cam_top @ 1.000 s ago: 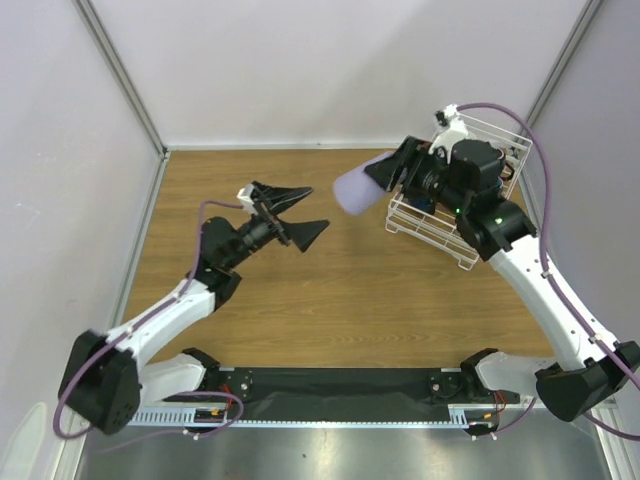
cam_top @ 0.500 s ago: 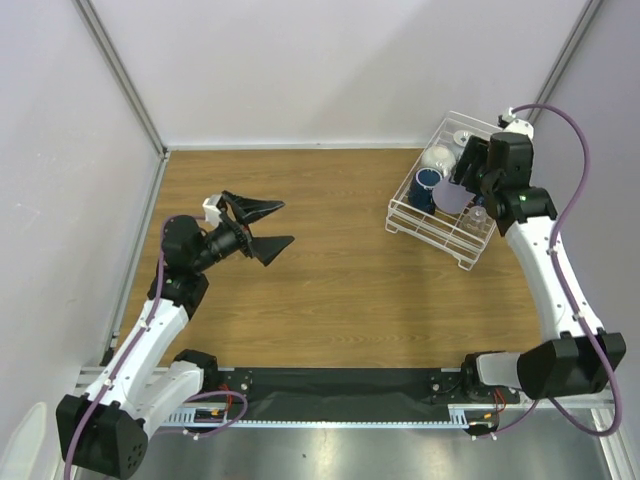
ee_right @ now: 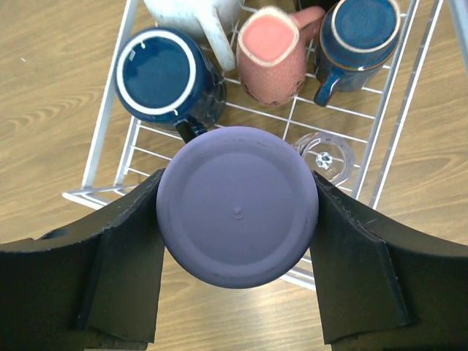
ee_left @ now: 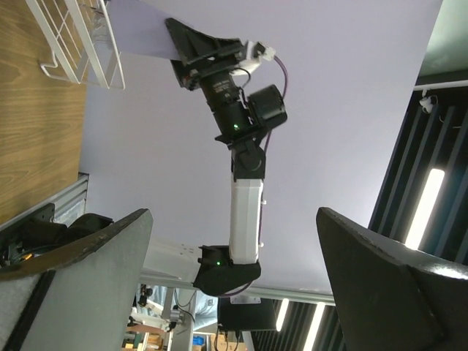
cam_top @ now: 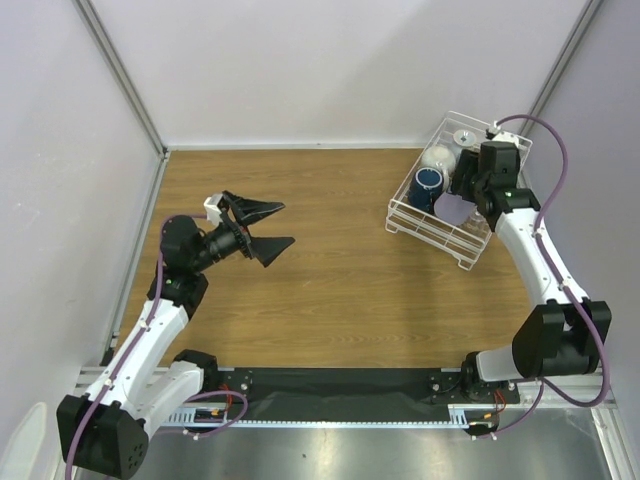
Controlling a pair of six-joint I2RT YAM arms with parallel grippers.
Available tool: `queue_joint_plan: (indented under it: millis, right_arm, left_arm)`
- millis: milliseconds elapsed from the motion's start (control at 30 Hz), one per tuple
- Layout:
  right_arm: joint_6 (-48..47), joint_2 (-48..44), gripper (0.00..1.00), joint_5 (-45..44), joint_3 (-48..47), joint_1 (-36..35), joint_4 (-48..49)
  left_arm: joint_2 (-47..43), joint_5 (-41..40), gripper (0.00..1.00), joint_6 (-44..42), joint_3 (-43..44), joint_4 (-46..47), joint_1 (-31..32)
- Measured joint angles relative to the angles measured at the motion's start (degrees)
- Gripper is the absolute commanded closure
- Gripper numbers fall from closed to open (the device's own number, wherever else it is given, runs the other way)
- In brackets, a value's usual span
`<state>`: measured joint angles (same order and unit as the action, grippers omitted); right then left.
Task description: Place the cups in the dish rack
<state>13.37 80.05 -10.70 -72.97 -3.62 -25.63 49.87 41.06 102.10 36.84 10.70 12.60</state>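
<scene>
Since half a second ago the right gripper [ee_right: 238, 191] has come a little nearer over the dish rack [cam_top: 410, 222], carrying the lavender tumbler [ee_right: 238, 216] with it; a second ago that tumbler hung over bare wood beside the rack. The left arm has not shifted in the last half second. Both black fingers [ee_right: 124, 256] of the right gripper press on opposite sides of the tumbler, whose flat closed end with a small centre dimple faces the wrist camera. The tumbler sits above the rack's near end, and whether it touches the wires cannot be told. Past it in the wrist view, a navy cup [ee_right: 164, 73] stands mouth down just to its upper left, and a clear glass [ee_right: 324, 156] just to its right. Farther back in the rack are a terracotta cup [ee_right: 272, 55], a dark blue mug [ee_right: 362, 36] with a tan rim and, at the frame edge, a pale mug [ee_right: 197, 14]. The rack stands at the far right corner of the wooden table [cam_top: 330, 290]. The left gripper [cam_top: 287, 223] hangs over the left side of the table, well apart from the rack, jaws spread wide and holding nothing.
</scene>
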Motion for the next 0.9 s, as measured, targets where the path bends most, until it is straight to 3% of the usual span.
queue_joint_plan:
  millis: [400, 900]
  right_arm:
    - [-2.1, 5.2, 1.00, -1.2, 1.8, -0.6, 3.6]
    - [-3.2, 8.5, 1.00, -9.2, 4.3, -5.3, 7.2]
  left_arm:
    - [0.1, 0.3, 0.00, 1.1, 0.0, 1.3, 0.0]
    - [0.9, 0.4, 0.00, 3.0, 0.0, 3.3, 0.0]
